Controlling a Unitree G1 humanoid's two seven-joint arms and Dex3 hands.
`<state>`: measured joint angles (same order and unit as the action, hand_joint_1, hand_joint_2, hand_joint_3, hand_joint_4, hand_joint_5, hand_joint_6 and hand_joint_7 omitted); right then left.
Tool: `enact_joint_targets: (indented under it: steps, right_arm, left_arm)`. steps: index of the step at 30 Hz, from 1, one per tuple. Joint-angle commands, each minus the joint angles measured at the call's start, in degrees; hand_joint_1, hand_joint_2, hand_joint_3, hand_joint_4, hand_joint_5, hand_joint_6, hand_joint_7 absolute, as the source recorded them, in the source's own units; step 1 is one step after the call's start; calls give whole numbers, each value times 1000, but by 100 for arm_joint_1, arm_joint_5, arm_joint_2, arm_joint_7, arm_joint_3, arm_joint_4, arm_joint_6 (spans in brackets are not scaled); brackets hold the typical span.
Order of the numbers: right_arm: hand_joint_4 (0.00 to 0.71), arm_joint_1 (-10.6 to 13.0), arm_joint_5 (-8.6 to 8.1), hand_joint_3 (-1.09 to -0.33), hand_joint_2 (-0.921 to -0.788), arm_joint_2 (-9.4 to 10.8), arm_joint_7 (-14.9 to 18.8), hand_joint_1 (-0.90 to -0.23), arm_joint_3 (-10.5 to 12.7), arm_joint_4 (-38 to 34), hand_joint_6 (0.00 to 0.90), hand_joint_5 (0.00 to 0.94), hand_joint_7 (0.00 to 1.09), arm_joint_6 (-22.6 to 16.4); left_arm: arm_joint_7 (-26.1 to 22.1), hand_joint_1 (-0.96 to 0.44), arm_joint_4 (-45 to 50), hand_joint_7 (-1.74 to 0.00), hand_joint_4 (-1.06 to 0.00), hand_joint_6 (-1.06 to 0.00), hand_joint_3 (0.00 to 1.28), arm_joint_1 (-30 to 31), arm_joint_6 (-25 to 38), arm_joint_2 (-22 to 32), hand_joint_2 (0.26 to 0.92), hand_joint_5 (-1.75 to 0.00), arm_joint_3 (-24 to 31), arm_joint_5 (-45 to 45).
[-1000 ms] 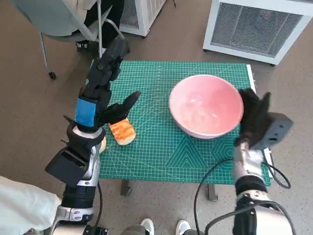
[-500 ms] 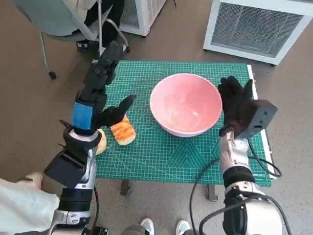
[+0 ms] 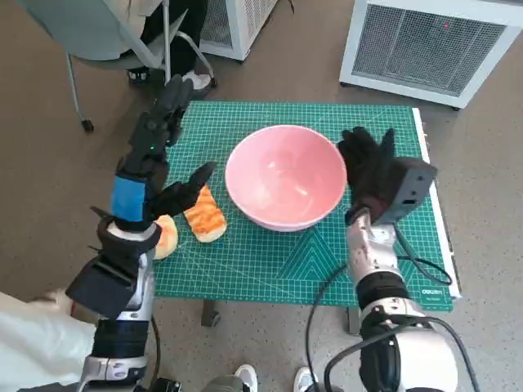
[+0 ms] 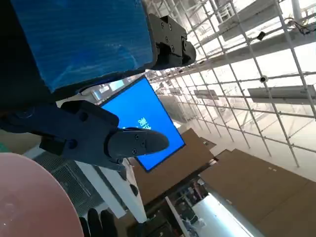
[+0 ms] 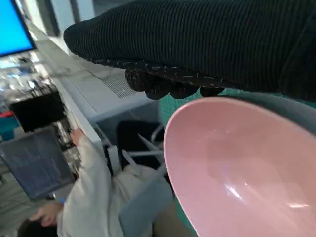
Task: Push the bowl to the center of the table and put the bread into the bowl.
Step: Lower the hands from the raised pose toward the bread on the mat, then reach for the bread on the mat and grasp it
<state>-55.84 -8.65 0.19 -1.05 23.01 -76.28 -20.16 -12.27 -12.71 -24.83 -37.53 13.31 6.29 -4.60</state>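
The pink bowl (image 3: 285, 186) sits near the middle of the green mat (image 3: 270, 269), empty inside. My right hand (image 3: 372, 170), in its black glove with fingers spread, presses flat against the bowl's right side; the right wrist view shows the bowl (image 5: 242, 173) just beyond the glove (image 5: 197, 44). The bread (image 3: 204, 216), an orange-brown toasted piece, lies on the mat left of the bowl. My left hand (image 3: 159, 155) is raised above the mat's left edge, fingers apart and empty, its thumb over the bread. A rim of the bowl (image 4: 34, 197) shows in the left wrist view.
A round pale bun (image 3: 164, 236) lies at the mat's left edge, partly behind my left forearm. A chair (image 3: 106, 41) with a seated person stands beyond the table's far left corner. A white grilled unit (image 3: 433, 45) stands at the far right. Feet show below the table.
My right hand has pushed the bowl leftward from the mat's right side toward its middle. The left hand has drifted slightly left and stays raised; the bread has not moved.
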Motion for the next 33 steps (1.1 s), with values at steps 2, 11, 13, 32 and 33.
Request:
enact_joint_targets:
  steps: [2,11,13,32,33]
  right_arm:
    - [272,-107,93,-785,-921,-76,-5,-406,-70,-12,97,1,559,-60]
    - [294,-185,625,-782,-921,-285,-87,-457,-637,299,73,11,611,-1266]
    - [299,-173,708,-782,-921,-354,52,-480,-761,423,68,12,621,-1631]
    - [344,458,-257,-765,-921,-446,2615,-559,-1489,2626,-1,24,822,-3830]
    - [344,497,-275,-766,-921,-457,2660,-559,-1516,2701,-1,24,823,-3813]
  left_arm:
    - [-98,-362,29,-79,-262,-299,334,188,-107,285,921,-2,164,4]
    - [-432,-370,-235,-69,-290,-325,357,329,61,1595,921,-11,341,837]
    - [-571,-362,-320,-70,-289,-333,359,325,82,1887,921,-10,322,957]
    - [-2001,-243,-1249,-98,-411,-502,51,-138,309,3124,917,-18,-463,1290]
    - [-2038,-239,-1316,-97,-414,-505,45,-183,301,3134,916,-18,-526,1349]
